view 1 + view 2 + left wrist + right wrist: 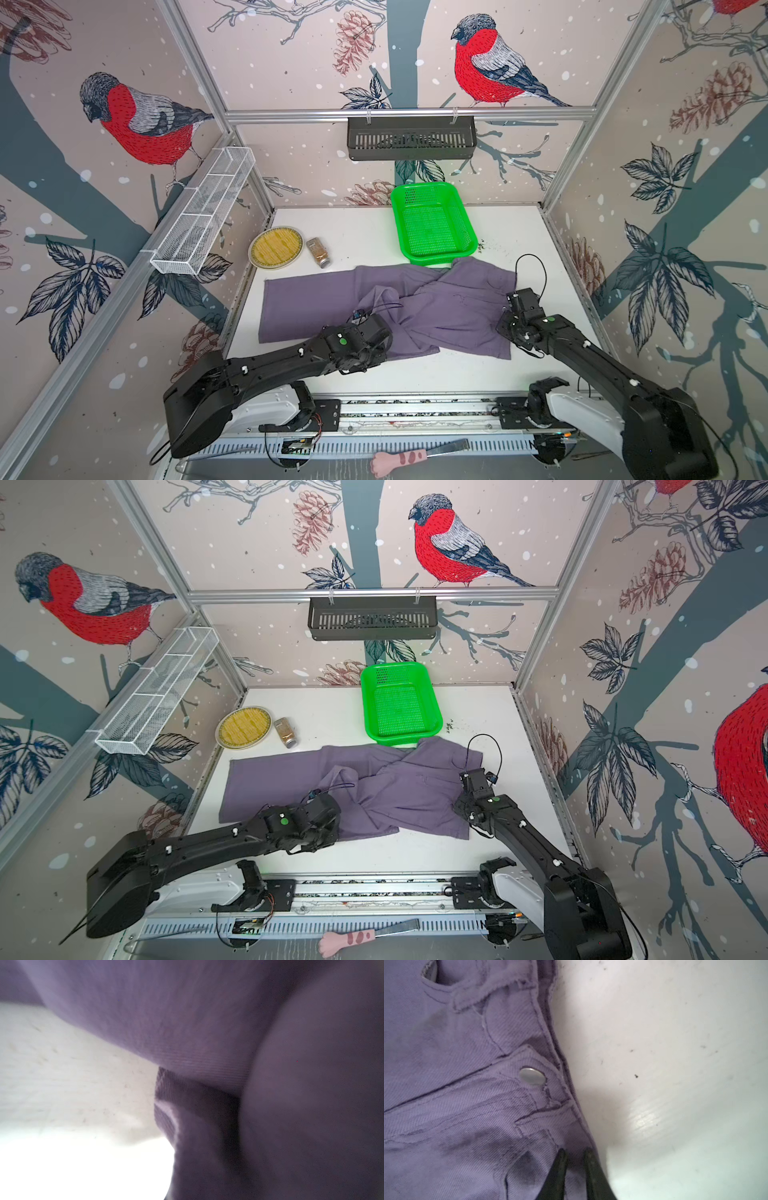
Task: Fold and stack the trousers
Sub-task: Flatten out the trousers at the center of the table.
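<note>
The purple-grey trousers point(457, 307) point(407, 787) lie across the white table point(353, 237), legs toward the left and waistband at the right. My left gripper point(372, 320) is at the middle of the trousers, under a raised hump of cloth that hides its fingertips. In the left wrist view the trousers' cloth point(187, 1022) drapes close over the lens. My right gripper point(575, 1154) point(512, 300) is at the waistband edge below the metal button point(532, 1076), its jaws nearly together with cloth between them.
A green basket point(434, 224) stands behind the trousers, touching their far edge. A yellow plate point(276, 247) and a spice jar point(318, 252) are at the back left. Dark crumbs point(484, 246) lie right of the basket. A white wire shelf point(203, 212) hangs on the left wall.
</note>
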You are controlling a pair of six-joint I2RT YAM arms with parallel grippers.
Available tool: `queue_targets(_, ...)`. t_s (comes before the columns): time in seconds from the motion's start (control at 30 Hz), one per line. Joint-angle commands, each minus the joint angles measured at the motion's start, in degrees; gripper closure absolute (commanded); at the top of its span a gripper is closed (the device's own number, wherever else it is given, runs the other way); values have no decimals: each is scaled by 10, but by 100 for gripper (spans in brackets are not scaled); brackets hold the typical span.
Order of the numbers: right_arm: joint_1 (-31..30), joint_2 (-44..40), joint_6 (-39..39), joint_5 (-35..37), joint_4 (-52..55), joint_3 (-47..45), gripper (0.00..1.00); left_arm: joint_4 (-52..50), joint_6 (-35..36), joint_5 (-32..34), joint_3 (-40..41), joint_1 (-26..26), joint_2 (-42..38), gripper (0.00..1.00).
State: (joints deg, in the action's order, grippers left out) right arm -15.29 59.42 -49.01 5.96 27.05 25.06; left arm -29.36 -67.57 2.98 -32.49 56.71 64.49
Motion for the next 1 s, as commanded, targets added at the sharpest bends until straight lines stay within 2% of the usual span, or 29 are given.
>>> queue_targets(0.0, 0, 8, 8, -4, -12, -1, 85, -87, 4, 49, -24, -1, -24, 100)
queue_targets(0.17, 7, 12, 14, 14, -8, 11, 91, -208, 4, 157, -76, -4, -68, 100)
queue_targets(0.23, 17, 10, 16, 19, -6, 20, 92, -252, 10, 191, -101, -23, -88, 100)
queue_targets(0.4, 65, 17, 19, 24, -25, 35, 94, -313, 46, 285, -159, -115, -149, 100)
queue_targets(0.47, 86, 24, 25, 31, -33, 41, 95, -298, 85, 288, -167, -174, -174, 100)
queue_targets(0.57, 101, 31, 39, -4, -27, 54, 93, -282, 141, 276, -179, -248, -197, 100)
queue_targets(0.63, 86, 32, 51, -15, -13, 61, 85, -287, 159, 291, -194, -268, -197, 100)
queue_targets(0.77, 38, 7, 50, -16, 51, 63, 55, -299, 180, 321, -220, -275, -173, 100)
queue_targets(0.9, -22, -24, 17, -24, 101, 48, 41, -302, 190, 353, -232, -280, -166, 100)
queue_targets(0.97, -53, -27, -9, -27, 113, 49, 39, -301, 195, 366, -238, -289, -164, 100)
